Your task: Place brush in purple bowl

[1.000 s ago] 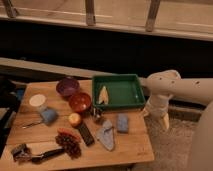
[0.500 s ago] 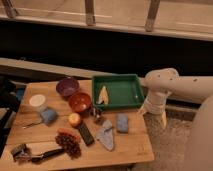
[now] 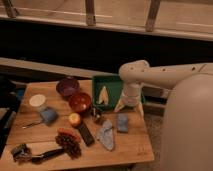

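Since the brush (image 3: 35,154) lies untouched at the front-left corner of the table (image 3: 132,146), well forward and left of the purple bowl (image 3: 67,86), the pick is judged not yet begun. Its blocky head is seen at the left end, handle running right, so a grasp on the handle is probably called for. A white cup (image 3: 37,101) is set forward-left of the purple bowl, near it. The purple bowl is stood upright and appears empty, so a drop from above should be possible. A red bowl (image 3: 80,102) is placed forward-right of the purple bowl; touching or just beside cannot be told. Risk: release into the wrong one. Grapes (image 3: 70,144) and a black block (image 3: 86,134) are laid well forward of the purple bowl, the grapes just beside the brush handle's tip, so a fouled approach is possible. A green tray (image 3: 114,86) is sat just right of the purple bowl. The gripper (image 3: 129,107) is hung over the tray's right side, well right of the purple bowl, jaws spread wide, nothing held. A long reach leftward is expected.
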Motion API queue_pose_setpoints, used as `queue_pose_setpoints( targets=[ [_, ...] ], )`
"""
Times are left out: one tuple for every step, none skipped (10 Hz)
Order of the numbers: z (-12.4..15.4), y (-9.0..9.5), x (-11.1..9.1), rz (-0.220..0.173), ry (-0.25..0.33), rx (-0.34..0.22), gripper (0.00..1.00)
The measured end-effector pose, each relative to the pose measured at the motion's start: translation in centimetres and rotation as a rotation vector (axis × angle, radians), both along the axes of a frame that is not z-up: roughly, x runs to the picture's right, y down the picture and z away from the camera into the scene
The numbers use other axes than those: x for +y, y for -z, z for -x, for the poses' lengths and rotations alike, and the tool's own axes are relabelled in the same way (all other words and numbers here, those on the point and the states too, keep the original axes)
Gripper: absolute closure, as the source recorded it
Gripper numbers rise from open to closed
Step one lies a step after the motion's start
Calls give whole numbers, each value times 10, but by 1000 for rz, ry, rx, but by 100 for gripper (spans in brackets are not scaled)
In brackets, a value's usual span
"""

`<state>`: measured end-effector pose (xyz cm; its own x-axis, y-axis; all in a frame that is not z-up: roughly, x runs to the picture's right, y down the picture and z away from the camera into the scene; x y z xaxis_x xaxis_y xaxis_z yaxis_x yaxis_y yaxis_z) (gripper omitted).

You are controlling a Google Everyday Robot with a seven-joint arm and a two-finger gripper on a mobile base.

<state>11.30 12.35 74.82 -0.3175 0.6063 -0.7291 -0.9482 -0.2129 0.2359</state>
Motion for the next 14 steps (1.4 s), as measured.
queue_pose_setpoints(
  targets=[
    [25, 2, -5, -8, 36, -49, 20],
    [51, 7, -10, -19, 73, -106, 20],
    [76, 15, -13, -32, 112, -167, 20],
    [102, 28, -11, -54, 157, -236, 20],
    [121, 42, -7, -74, 195, -294, 20],
    [141, 55, 0, -91, 228, -351, 20],
    [151, 61, 3, -99, 245, -379, 20],
    [154, 64, 4, -101, 251, -387, 20],
    [151, 63, 4, -101, 249, -383, 20],
    [151, 63, 4, -101, 248, -383, 20],
    [153, 64, 5, -101, 250, -386, 20],
    [154, 63, 6, -110, 246, -392, 20],
    [156, 61, 6, -120, 243, -403, 20],
    [167, 55, 6, -129, 246, -442, 20]
  ],
)
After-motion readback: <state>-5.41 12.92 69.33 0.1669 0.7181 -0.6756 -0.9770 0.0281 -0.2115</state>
